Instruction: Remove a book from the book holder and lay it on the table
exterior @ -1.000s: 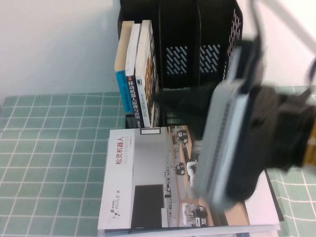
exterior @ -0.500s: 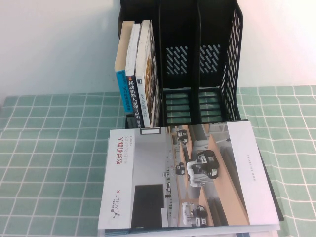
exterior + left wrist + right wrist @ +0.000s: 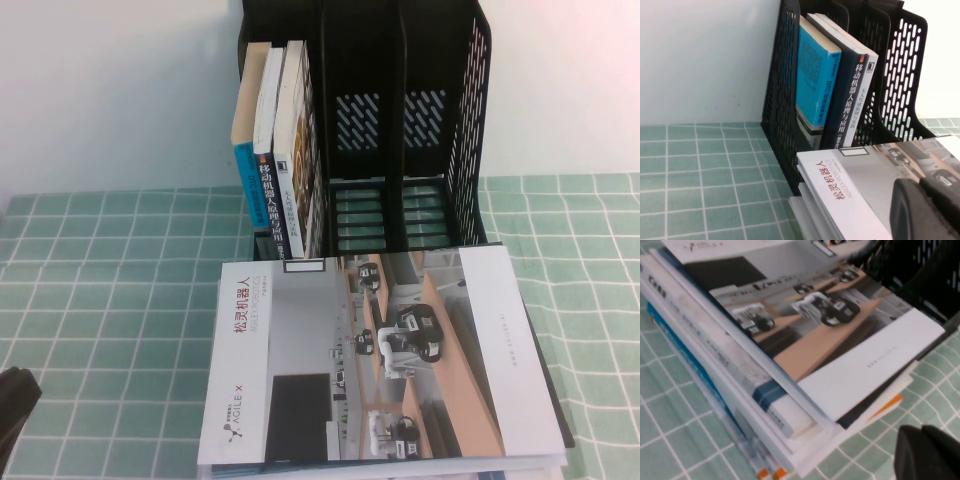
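The book (image 3: 380, 355) lies flat with its cover up, the red title and the office photo of robots facing the ceiling, on top of a stack of other books (image 3: 740, 390) on the table (image 3: 110, 300), whose mint-green cloth with its white grid shows on both sides of the stack. It sits just in front of the book holder (image 3: 400, 130), its far edge up against the foot of the black rack. The rack stands upright against the white wall; its middle and right compartments hold nothing, while the left one holds three upright books (image 3: 275, 150), one with a bright blue spine, one with a dark spine in white Chinese lettering, and one white. The left gripper (image 3: 925, 207) hangs well above the near left side of the table, clear of the book's cover, its dark fingers pressed together and gripping nothing; only its black tip peeks into the overhead view at the lower left corner. The right gripper (image 3: 927, 452) is out beyond the right end of the stack, over bare green cloth, likewise closed up tight and empty, and it does not touch the book
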